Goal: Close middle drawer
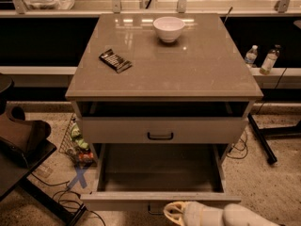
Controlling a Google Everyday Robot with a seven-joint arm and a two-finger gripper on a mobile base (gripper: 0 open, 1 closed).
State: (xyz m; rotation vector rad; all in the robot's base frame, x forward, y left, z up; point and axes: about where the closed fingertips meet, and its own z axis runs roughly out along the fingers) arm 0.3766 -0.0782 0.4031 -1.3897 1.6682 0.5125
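The middle drawer [160, 175] is pulled far out of the cabinet toward me, and its bare inside shows. Its flat front [117, 201] runs along the bottom of the view, with the black bar handle [153, 211] partly visible below its middle. My gripper [175, 213], pale cream, enters from the bottom edge. It lies just in front of the drawer front, right beside the handle. The top drawer [160, 130], with a taller front and a like black handle, stands slightly open above it. The lowest drawer is hidden.
On the cabinet top [197, 69] stand a white bowl [169, 28] and a dark snack packet [115, 60]. A dark chair [21, 140] stands at the left. A wire basket with packets [77, 142] and cables lie on the floor left. Two bottles [261, 58] stand at the right, and a black stand leg [263, 142] lies below them.
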